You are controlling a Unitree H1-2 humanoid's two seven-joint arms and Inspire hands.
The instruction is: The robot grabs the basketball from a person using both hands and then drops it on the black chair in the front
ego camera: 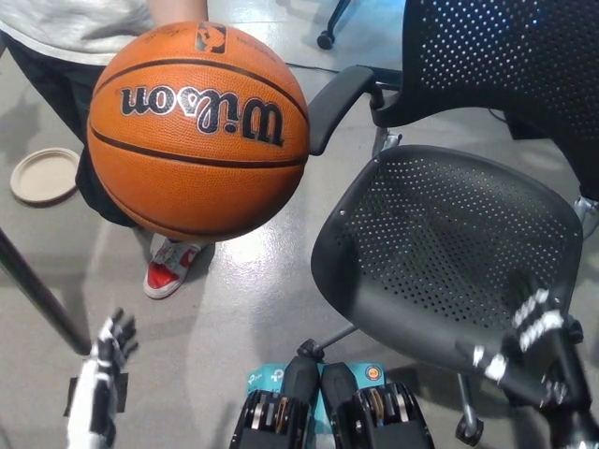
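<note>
Pre-grab: basketball (pixel 198 131) held above our open, empty left hand (pixel 110 344) and right hand (pixel 524 341); next we raise both.

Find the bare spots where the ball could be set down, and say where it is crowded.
Free: the chair seat, bordered by its backrest and armrest; also the floor between seat and shoe. Crowded: the upper left, filled by the ball and person, with a plate beside. The right hand overlaps the seat's near edge.
</note>
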